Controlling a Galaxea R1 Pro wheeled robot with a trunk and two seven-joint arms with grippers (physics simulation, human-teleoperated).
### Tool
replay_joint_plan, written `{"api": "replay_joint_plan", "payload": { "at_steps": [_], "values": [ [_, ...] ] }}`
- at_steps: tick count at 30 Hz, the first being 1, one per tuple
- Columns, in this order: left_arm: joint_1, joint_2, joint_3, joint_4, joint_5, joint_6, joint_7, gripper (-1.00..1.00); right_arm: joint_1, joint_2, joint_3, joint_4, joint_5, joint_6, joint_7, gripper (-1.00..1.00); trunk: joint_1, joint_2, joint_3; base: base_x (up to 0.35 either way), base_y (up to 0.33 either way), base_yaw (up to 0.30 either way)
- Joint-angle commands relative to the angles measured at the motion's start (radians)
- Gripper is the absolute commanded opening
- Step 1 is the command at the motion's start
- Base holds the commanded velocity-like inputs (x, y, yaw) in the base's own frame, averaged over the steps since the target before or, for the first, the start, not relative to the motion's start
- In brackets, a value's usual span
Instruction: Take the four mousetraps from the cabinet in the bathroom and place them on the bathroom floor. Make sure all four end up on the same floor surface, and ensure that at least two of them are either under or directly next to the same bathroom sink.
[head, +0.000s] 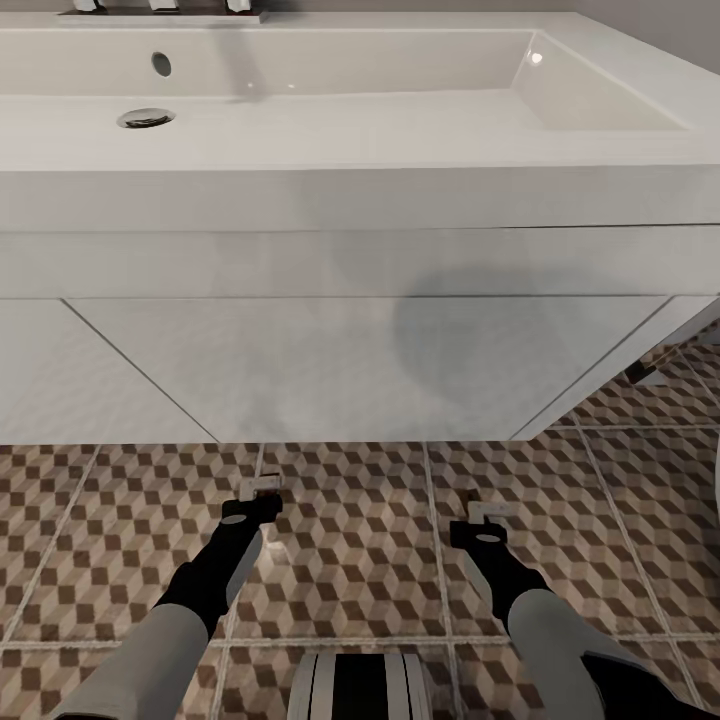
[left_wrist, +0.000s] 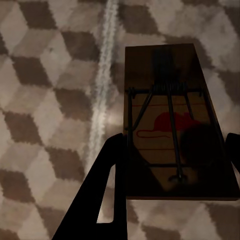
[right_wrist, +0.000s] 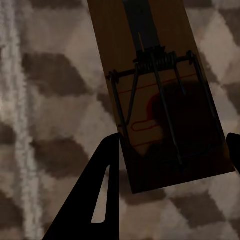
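- The robot faced the sink (head: 400, 90), its white vanity (head: 350, 370) hanging above the bathroom floor (head: 350, 560), and both arms reached down toward the tiles just in front of the vanity.
- The left end effector (head: 262, 497) pinched a mousetrap (left_wrist: 175, 125) by its near end; in the left wrist view the dark fingers (left_wrist: 105, 185) bracketed the board's two long edges, wire bar and red mark facing up.
- The right end effector (head: 482, 520) likewise pinched a second mousetrap (right_wrist: 160, 95), the board angled slightly between its fingers (right_wrist: 102, 190).
- Both boards were held flat and low over the patterned tiles; whether they were touching the floor could not be told.
- Holding each trap by its edges likely kept the fingers away from the wire mechanism and let the board settle level.
- The spot close to the vanity front seemingly served the requirement that two traps lie next to the same sink.
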Motion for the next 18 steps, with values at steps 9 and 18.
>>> {"api": "replay_joint_plan", "payload": {
  "at_steps": [9, 18],
  "values": [
    [0.0, 0.001, -0.004, -0.008, 0.006, 0.005, 0.009, -1.0, 0.0, 0.002, -0.004, -0.008, 0.009, 0.008, -0.002, -1.0, 0.003, -0.002, -0.024, 0.0, 0.0, 0.0],
    [-0.001, 0.002, -0.002, -0.009, 0.007, 0.005, 0.009, -1.0, 0.0, 0.002, -0.005, -0.012, 0.009, 0.006, -0.002, -1.0, 0.003, -0.002, -0.028, 0.0, 0.0, 0.0]
  ]
}}
